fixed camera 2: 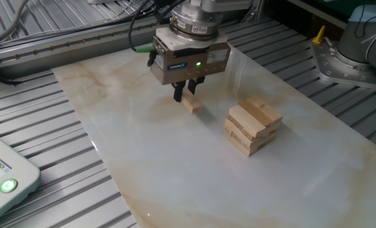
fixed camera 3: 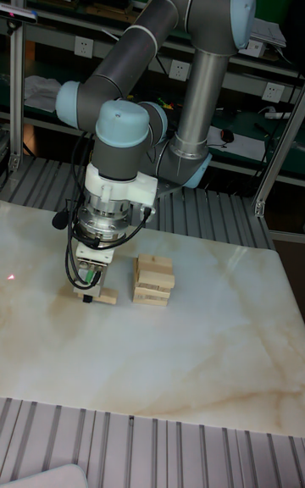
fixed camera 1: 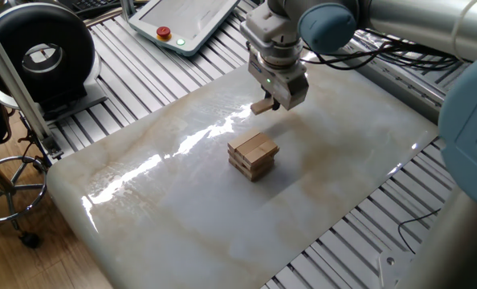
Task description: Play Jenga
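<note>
The Jenga tower (fixed camera 1: 253, 155) (fixed camera 2: 252, 125) (fixed camera 3: 152, 281) is a low stack of tan blocks in crosswise layers near the middle of the marble slab (fixed camera 1: 166, 217). My gripper (fixed camera 1: 268, 103) (fixed camera 2: 185, 96) (fixed camera 3: 87, 285) points straight down, shut on the slim loose block (fixed camera 1: 262, 106) (fixed camera 2: 191, 104) (fixed camera 3: 97, 294). The block lies level, low over the slab, a short gap to the side of the tower. It does not touch the slab.
A teach pendant (fixed camera 1: 186, 20) with a red button lies past the slab's far edge, and its green-lit corner (fixed camera 2: 7, 185) shows in the other fixed view. A black round device (fixed camera 1: 38, 52) and a stool (fixed camera 1: 6, 193) stand off the slab. Slotted aluminium rails (fixed camera 2: 55, 190) surround the slab.
</note>
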Robot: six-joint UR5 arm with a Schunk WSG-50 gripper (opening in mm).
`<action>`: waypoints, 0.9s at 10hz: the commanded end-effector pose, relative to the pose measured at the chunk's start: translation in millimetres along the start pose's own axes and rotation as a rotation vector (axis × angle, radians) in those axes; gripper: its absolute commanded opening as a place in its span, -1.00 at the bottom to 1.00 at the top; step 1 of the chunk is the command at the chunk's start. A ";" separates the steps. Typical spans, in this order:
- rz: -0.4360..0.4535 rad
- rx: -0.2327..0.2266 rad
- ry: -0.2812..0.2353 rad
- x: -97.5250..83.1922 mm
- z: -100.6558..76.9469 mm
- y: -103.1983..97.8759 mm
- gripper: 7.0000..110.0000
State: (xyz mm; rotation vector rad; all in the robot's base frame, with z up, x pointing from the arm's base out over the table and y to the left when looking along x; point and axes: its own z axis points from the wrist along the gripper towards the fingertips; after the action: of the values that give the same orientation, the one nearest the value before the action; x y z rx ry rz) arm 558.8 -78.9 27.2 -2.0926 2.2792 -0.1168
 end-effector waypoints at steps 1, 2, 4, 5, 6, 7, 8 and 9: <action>0.031 -0.004 -0.074 -14.3 2.8 1.1 -1.00; 0.017 -0.007 -0.083 -16.0 2.8 2.4 -1.00; 0.003 -0.009 -0.109 -21.7 2.4 3.6 -1.00; 0.003 -0.005 -0.102 -19.3 2.7 3.2 -1.00; -0.001 -0.004 -0.095 -16.6 3.2 3.9 -1.00; -0.025 0.007 -0.056 -3.7 4.6 3.5 -1.00; -0.021 0.009 -0.035 3.9 5.8 4.8 -1.00; -0.019 0.002 -0.025 8.9 6.9 8.4 -1.00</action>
State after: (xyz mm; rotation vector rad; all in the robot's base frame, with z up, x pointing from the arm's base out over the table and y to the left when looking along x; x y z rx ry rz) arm 553.8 -74.9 20.8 -2.0936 2.2343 -0.0636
